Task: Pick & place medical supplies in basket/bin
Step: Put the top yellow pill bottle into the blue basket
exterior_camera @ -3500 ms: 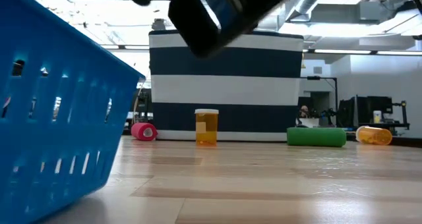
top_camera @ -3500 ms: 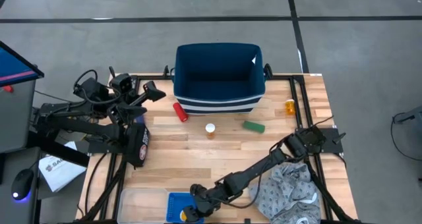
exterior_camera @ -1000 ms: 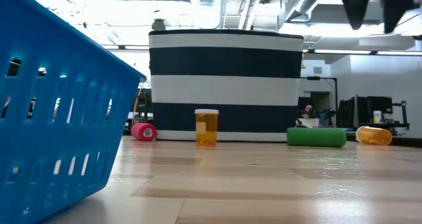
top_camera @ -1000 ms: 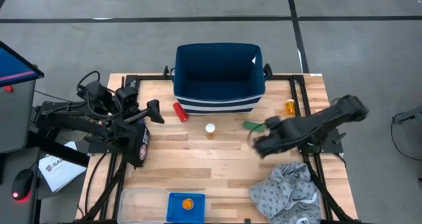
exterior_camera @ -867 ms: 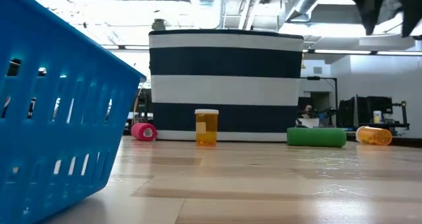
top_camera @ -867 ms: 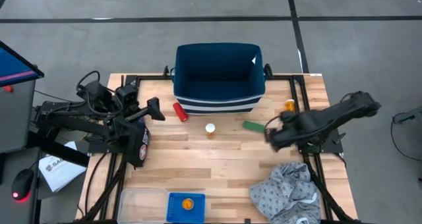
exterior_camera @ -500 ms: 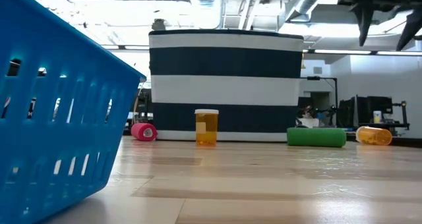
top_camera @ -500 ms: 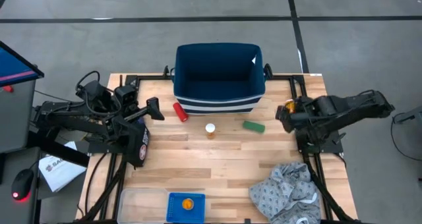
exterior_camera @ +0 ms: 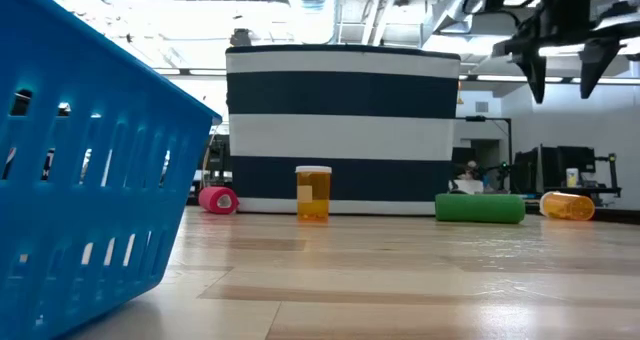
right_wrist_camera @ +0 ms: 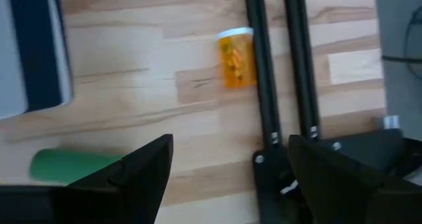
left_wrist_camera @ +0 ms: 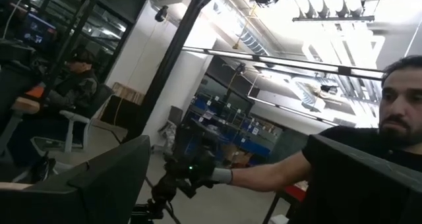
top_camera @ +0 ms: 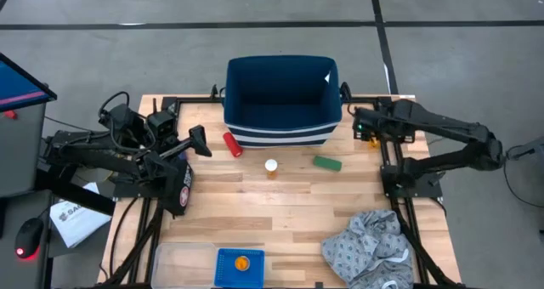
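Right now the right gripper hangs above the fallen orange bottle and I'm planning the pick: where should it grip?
Probably mid-body. The orange pill bottle lies on its side beside the black rail, so the open right gripper should come straight down, fingers closing across its round barrel.

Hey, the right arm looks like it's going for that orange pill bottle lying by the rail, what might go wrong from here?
The pill bottle lies on its side right beside a black frame rail, so a finger of the open right gripper may strike the rail instead of straddling the bottle.

Being round and lying down, it might roll when nudged.

The blue basket sits at the table's opposite edge, so the carry is long.
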Available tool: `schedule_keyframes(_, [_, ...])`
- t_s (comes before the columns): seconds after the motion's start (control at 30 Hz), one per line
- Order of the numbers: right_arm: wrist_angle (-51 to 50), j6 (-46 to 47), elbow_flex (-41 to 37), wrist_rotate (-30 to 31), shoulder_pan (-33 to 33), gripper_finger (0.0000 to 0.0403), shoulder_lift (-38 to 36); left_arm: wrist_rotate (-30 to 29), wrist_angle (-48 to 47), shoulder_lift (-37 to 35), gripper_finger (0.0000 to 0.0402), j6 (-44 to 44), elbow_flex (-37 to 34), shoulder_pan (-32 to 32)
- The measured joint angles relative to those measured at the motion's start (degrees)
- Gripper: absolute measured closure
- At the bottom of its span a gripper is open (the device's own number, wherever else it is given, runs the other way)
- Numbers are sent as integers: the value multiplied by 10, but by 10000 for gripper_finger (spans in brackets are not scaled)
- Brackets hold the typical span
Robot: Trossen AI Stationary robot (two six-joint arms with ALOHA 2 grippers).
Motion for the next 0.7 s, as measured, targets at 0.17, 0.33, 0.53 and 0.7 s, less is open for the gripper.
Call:
schedule_keyframes(0.17, [6, -67, 0, -10, -78, 106, 14, -8, 1, 0, 2, 1, 0, 0])
schedule_keyframes(0.33, [28, -124, 0, -15, -118, 106, 46, -10, 2, 7, 2, 11, 0, 0])
schedule_keyframes(0.53, [38, -161, -16, -17, -140, 106, 90, -20, 0, 21, 2, 22, 1, 0])
schedule_keyframes(0.7, [57, -163, -90, -62, -177, 106, 52, -22, 1, 29, 2, 23, 1, 0])
